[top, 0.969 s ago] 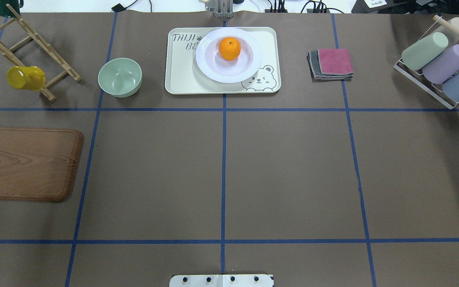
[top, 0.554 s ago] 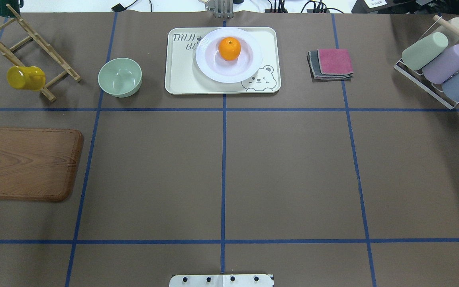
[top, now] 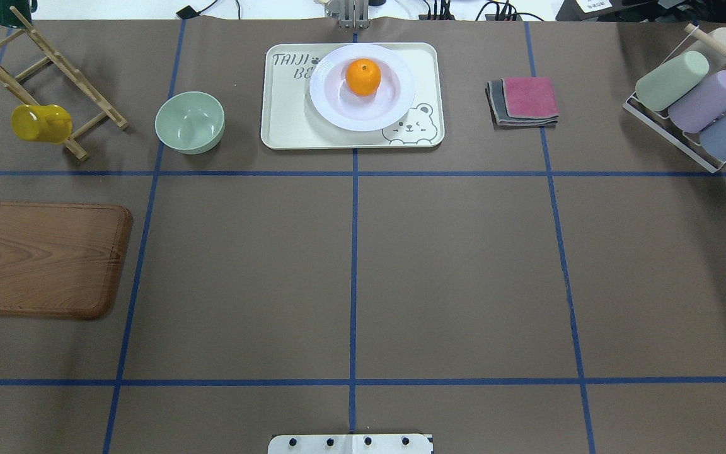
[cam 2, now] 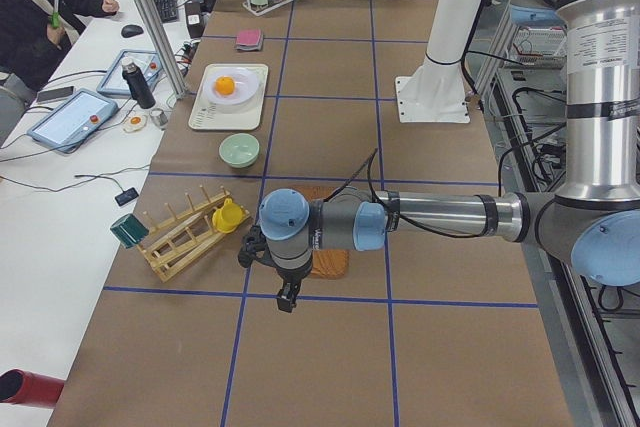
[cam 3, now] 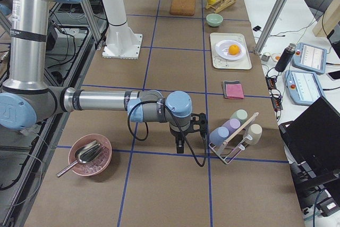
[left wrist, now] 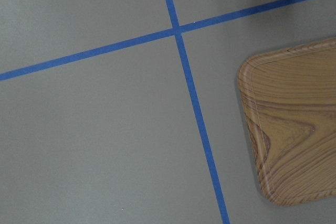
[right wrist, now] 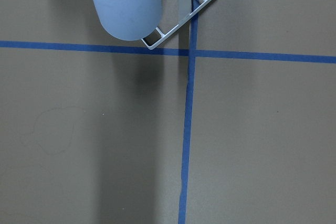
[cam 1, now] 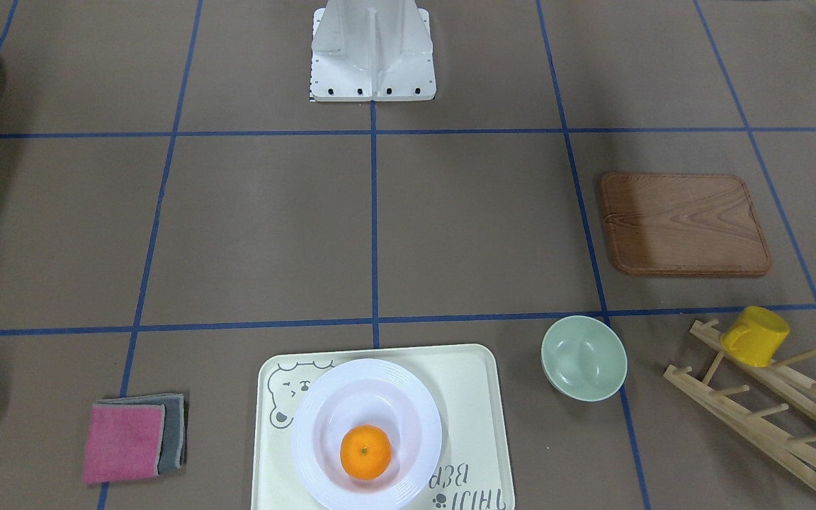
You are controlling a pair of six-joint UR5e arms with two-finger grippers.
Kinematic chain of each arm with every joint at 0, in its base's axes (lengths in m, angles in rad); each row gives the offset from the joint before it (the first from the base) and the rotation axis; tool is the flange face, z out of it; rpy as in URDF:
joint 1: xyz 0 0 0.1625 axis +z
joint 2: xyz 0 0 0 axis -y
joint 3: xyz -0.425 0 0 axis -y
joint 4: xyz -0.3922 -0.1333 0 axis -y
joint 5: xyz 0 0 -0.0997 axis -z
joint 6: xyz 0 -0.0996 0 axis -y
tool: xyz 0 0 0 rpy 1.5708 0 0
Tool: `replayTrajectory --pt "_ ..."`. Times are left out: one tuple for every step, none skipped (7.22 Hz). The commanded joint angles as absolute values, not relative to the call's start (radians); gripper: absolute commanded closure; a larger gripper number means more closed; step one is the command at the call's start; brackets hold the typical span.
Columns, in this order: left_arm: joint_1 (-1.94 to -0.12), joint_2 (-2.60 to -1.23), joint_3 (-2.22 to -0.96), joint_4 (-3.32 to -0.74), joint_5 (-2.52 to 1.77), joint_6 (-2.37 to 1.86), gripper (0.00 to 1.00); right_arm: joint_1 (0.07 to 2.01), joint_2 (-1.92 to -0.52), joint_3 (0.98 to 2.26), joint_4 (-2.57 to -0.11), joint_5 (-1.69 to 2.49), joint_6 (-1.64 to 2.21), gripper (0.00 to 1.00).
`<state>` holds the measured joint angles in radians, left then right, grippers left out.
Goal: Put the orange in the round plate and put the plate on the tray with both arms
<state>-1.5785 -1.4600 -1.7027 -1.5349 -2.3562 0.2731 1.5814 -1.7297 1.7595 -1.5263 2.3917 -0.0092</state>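
orange (top: 363, 77) in the round plate (top: 331, 107), plate on the far tray (top: 287, 123): looks done, so don't nudge it. left gripper (cam 2: 286, 295), right gripper (cam 3: 179, 146): can't tell how open.

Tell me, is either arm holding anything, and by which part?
Nothing visible: the left end effector and right end effector hang bare; the orange sits in the round plate.

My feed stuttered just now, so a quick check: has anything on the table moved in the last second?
Nothing visibly changed in the overhead view. The small bright-orange fruit still sits in the glossy white round plate, and the plate still rests on the cream rectangular bear tray, all in the same places as before.
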Motion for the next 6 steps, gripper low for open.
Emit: replayTrajectory --pt "-1.578 -1.459 -1.703 -1.534 -2.356 0.273 0.01 1.580 -1.735 1.759 -1.526 2.388 -0.011 0.00" --pt "-1.578 -1.454 -1.704 -1.535 -2.356 0.273 0.01 1.580 -1.735 1.759 -1.526 2.387 -0.011 0.00" --pt "-1.578 -1.454 -1.704 -1.536 -2.356 0.273 0.01 1.580 -1.736 1.759 -1.526 2.387 -0.011 0.00" --pt "-1.578 -1.453 -1.704 -1.534 -2.356 0.273 0.01 1.580 -1.741 1.761 -1.526 2.388 -0.011 0.00" --pt "-1.578 -1.453 -1.704 -1.535 -2.356 0.273 0.01 1.580 -1.741 1.761 -1.526 2.388 -0.012 0.00" --pt "-1.578 -1.453 -1.704 -1.536 -2.356 0.272 0.01 1.580 -1.743 1.761 -1.526 2.388 -0.014 0.00"
